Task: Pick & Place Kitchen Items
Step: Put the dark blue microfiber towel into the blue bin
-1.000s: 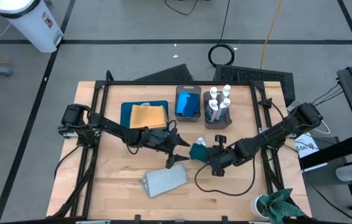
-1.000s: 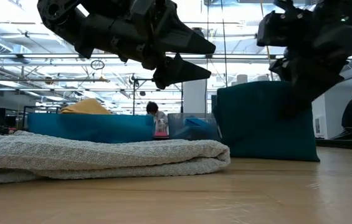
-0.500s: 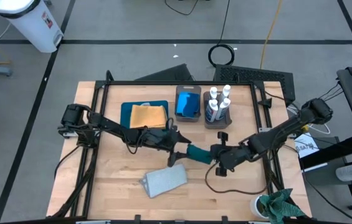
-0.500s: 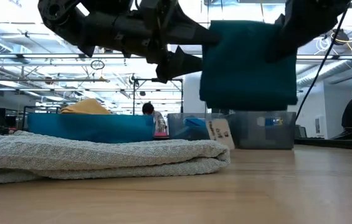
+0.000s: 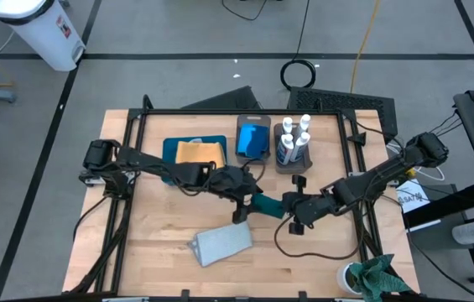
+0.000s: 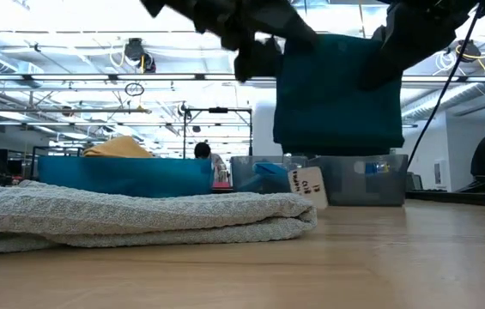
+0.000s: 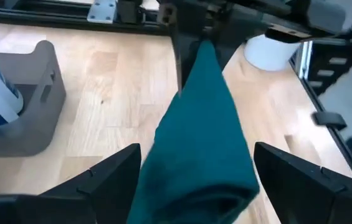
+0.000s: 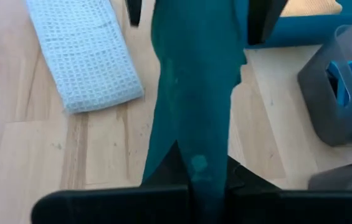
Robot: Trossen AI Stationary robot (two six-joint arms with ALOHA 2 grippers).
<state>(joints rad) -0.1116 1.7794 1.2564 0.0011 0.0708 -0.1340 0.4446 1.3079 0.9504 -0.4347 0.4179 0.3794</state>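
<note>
Seen from above, two dark robot arms meet near the middle of a pale wooden table [image 5: 169,235], a folded dark teal cloth [image 5: 268,206] held between them; the right gripper [image 5: 285,204] is clamped on one end while the left gripper [image 5: 248,195] stands spread at the other. Toward the near edge lies a folded pale grey waffle cloth [image 5: 221,244]. Along the far edge sit a flat teal tray [image 5: 171,148] bearing a mustard yellow cloth [image 5: 200,154], a grey-brown bin [image 5: 253,121] of blue sponges [image 5: 253,142] and another bin [image 5: 292,166] of white bottles [image 5: 295,139]

Wooden table [image 5: 161,243]; on it pale grey cloth [image 5: 221,244], teal tray [image 5: 169,151], 2 bins [image 5: 253,124].
</note>
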